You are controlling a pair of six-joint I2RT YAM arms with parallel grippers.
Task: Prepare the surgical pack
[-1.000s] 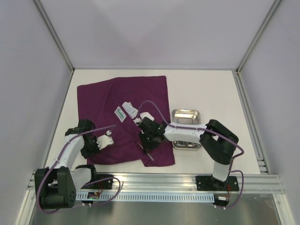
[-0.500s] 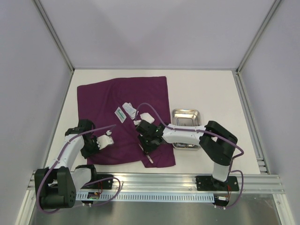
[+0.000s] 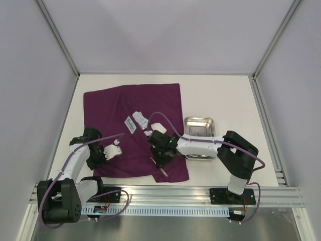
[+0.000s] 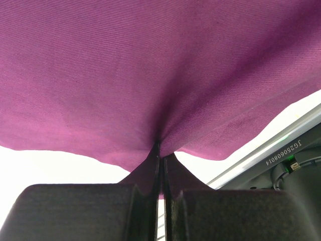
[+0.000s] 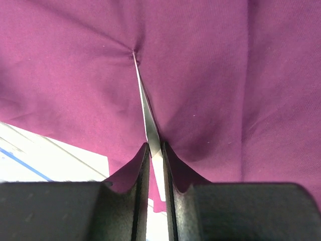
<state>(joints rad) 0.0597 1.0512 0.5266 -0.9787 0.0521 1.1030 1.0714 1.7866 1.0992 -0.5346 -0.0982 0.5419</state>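
The deep-purple cloth (image 3: pixel 125 100) lies spread on the white table. My left gripper (image 3: pixel 114 149) sits at its near left edge, shut with a fold of cloth (image 4: pixel 150 75) pinched at the fingertips (image 4: pixel 161 150). My right gripper (image 3: pixel 161 159) hovers over the cloth's near right part, shut on thin steel tweezers (image 5: pixel 150 125) whose tip presses a dimple into the cloth (image 5: pixel 210 75). The tweezers (image 3: pixel 162 169) stick out toward the near edge. The steel tray (image 3: pixel 199 119) stands right of the cloth, half hidden by the right arm. Small packets (image 3: pixel 129 123) and white gauze (image 3: pixel 156 126) rest mid-cloth.
Grey walls with aluminium posts close in the table on the left, back and right. A metal rail (image 3: pixel 175 193) carrying both arm bases runs along the near edge. The right arm's forearm (image 3: pixel 198 144) lies across the front of the tray.
My right gripper has slid a little to the near right with the tweezers, dragging the cloth's right side outward and flatter. The left gripper has stayed put.
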